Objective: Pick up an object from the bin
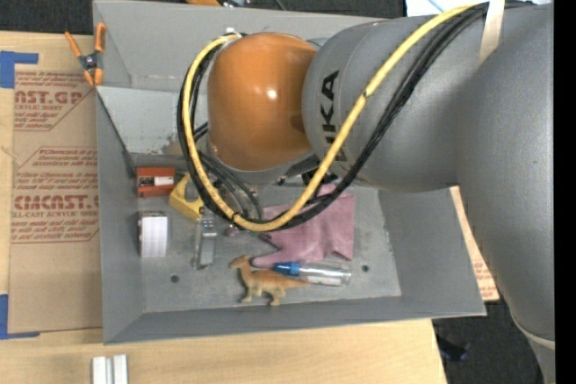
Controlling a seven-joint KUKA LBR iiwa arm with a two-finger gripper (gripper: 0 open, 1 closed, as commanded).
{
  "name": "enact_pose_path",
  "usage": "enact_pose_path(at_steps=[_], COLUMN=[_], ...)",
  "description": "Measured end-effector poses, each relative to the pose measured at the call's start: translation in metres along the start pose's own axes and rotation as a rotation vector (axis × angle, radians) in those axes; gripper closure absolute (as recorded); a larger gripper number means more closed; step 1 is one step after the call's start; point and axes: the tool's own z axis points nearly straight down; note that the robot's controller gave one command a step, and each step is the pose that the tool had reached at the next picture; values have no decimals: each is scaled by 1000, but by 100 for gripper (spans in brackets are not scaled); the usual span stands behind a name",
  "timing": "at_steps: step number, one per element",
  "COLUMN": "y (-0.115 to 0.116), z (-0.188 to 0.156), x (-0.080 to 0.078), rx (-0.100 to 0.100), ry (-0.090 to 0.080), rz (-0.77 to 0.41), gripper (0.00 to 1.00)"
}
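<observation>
The arm (432, 103) comes into the grey bin (112, 220) from 3 o'clock. Its orange cover (256, 99) hangs over the back half of the floor, with yellow and black cables (187, 117) looped round it. Below the cover the claw (206, 245) points down at the floor on the 9 o'clock side of the bin. I cannot tell whether it is spread or pressed together.

The nearest thing is a small yellow piece (184, 202) at 11 o'clock of the claw, just beside it and partly under the cables; I cannot tell whether they touch. Further out at 10 o'clock an orange and red box (155, 183) lies against the left wall. A white roll (153, 234) sits at 9 o'clock of the claw, apart from it.

A tan toy dinosaur (261, 280) lies near the front wall at 4 o'clock of the claw. Just beside it is a silver pen with a blue cap (310, 272), its cap end near the dinosaur's back. A crumpled pink cloth (319, 225) lies at 3 o'clock of the claw, and the cables cover its near edge
</observation>
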Motion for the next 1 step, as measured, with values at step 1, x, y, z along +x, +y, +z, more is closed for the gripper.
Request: enact_pose_path(at_steps=[1], y=[0], z=[0], x=[0], rx=[0], ry=[0], rz=[0], gripper=[0])
